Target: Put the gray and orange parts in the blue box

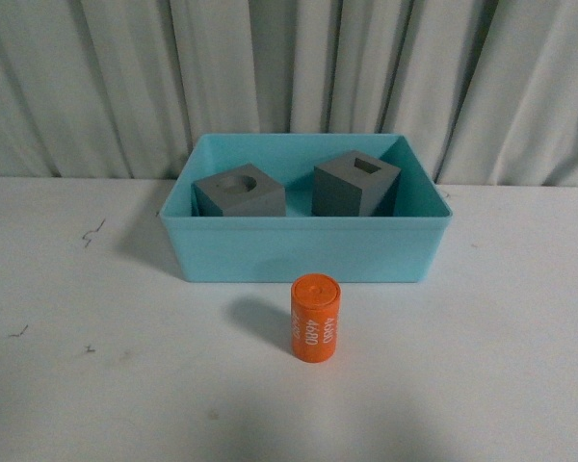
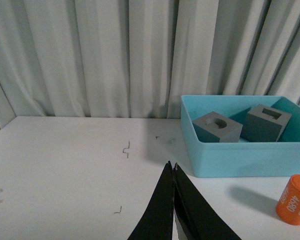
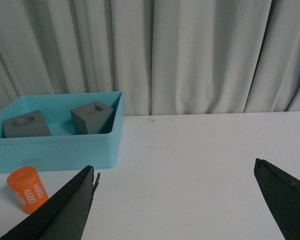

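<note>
Standing orange cylinder [image 1: 315, 319] before box [image 1: 303, 252]

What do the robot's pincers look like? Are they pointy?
Yes. The left pincer and the right pincer are both plain matte black, shaped like long wedges that narrow to sharp tips. No cables, stickers or markings show on them.

The front wall of the box [image 1: 303, 252] hides the bases of the round-holed cube [image 1: 239, 195] and square-holed cube [image 1: 355, 185], while picture edges cut off the orange cylinder [image 2: 294, 200], left gripper [image 2: 172, 166] and right gripper [image 3: 175, 167].
</note>
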You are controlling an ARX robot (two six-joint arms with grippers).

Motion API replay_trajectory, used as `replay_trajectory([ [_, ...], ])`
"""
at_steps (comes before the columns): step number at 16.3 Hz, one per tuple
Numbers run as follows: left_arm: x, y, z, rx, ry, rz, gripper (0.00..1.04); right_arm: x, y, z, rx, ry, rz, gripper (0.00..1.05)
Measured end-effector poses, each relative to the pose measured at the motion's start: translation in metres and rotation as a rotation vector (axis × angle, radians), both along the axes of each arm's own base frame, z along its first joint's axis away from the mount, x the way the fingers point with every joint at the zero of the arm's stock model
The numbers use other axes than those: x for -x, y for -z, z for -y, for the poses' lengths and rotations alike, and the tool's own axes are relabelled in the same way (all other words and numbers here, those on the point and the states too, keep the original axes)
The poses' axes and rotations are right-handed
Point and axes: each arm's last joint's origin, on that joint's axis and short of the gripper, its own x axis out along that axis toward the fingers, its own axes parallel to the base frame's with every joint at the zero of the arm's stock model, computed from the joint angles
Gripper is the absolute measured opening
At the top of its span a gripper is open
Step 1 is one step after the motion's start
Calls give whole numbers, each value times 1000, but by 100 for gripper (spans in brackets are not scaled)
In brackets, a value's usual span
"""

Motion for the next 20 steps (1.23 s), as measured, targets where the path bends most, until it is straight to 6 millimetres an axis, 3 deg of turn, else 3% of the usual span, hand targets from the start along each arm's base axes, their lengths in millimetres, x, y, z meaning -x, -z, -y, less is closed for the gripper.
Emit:
replay_trajectory([
  [5, 7, 1, 0, 0, 0, -3, 2, 0, 0, 0, 0, 0, 0, 98],
  [6, 18, 5, 0, 0, 0, -28, 2, 0, 0, 0, 0, 0, 0, 98],
  [10, 18, 4, 0, 0, -1, -11, 2, 0, 0, 0, 0, 0, 0, 98],
  [18, 18, 4, 0, 0, 0, -12, 93, 0, 0, 0, 0, 0, 0, 98],
  [19, 18, 4, 0, -1, 0, -11, 100, 0, 0, 0, 0, 0, 0, 98],
  [20, 18, 4, 0, -1, 0, -12, 97, 0, 0, 0, 0, 0, 0, 98],
])
